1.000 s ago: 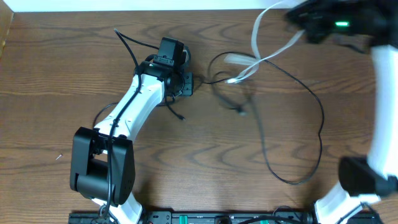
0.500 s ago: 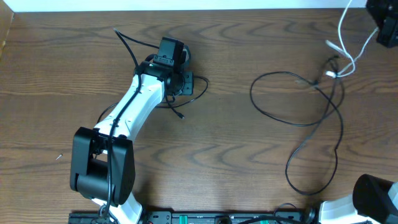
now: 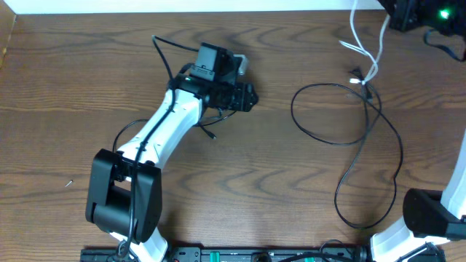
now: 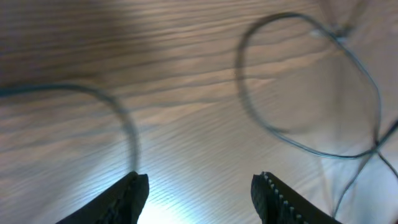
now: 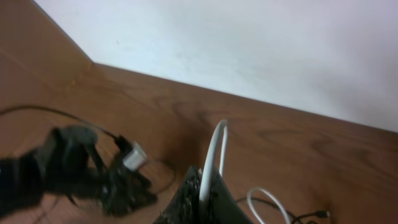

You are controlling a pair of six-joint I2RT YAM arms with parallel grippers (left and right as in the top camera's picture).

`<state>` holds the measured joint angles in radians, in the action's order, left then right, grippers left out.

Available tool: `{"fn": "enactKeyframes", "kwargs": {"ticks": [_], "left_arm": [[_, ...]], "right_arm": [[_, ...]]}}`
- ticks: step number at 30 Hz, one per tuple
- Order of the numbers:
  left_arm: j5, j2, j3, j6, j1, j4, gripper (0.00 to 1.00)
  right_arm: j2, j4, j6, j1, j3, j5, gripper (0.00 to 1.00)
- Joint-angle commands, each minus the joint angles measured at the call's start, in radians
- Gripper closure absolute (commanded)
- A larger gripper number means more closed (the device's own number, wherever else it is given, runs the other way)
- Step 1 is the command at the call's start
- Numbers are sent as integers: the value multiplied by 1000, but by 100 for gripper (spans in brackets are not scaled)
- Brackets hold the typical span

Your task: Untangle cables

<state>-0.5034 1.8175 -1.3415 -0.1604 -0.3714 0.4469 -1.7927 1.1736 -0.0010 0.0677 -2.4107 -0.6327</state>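
White cable (image 3: 378,47) dangles from the right claw (image 3: 403,10), high at the far right corner and pinched tight on a loop of it. Its lower end meets the black cable (image 3: 293,109), though I can't tell whether the two are twisted together there. The black one sprawls in loose loops down the right side of the wooden counter (image 3: 73,73). Near the middle, the left claw (image 3: 246,95) hovers with jaws spread wide, holding nothing.
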Motion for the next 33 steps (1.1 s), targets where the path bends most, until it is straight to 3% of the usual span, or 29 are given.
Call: {"fn": "enactKeyframes", "kwargs": {"ticks": [1, 8, 16, 25, 27, 28, 33], "left_arm": [[-47, -18, 7, -45, -45, -39, 41], [-47, -18, 68, -175, -149, -299, 38], [31, -18, 111, -339, -259, -592, 34], [279, 13, 111, -365, -406, -795, 19], [296, 41, 111, -384, -425, -837, 16], [296, 58, 111, -389, -431, -867, 9], [296, 162, 96, -447, -450, -1028, 7]], "right_arm": [[8, -60, 150, -24, -4, 21, 99], [6, -140, 278, -53, -4, 56, 99], [6, -148, 297, -117, -4, 120, 99], [6, -142, 296, -164, -4, 134, 99], [6, -136, 296, -168, -4, 134, 99], [6, -131, 296, -172, -4, 134, 99], [6, -112, 294, -179, -4, 134, 99]]}}
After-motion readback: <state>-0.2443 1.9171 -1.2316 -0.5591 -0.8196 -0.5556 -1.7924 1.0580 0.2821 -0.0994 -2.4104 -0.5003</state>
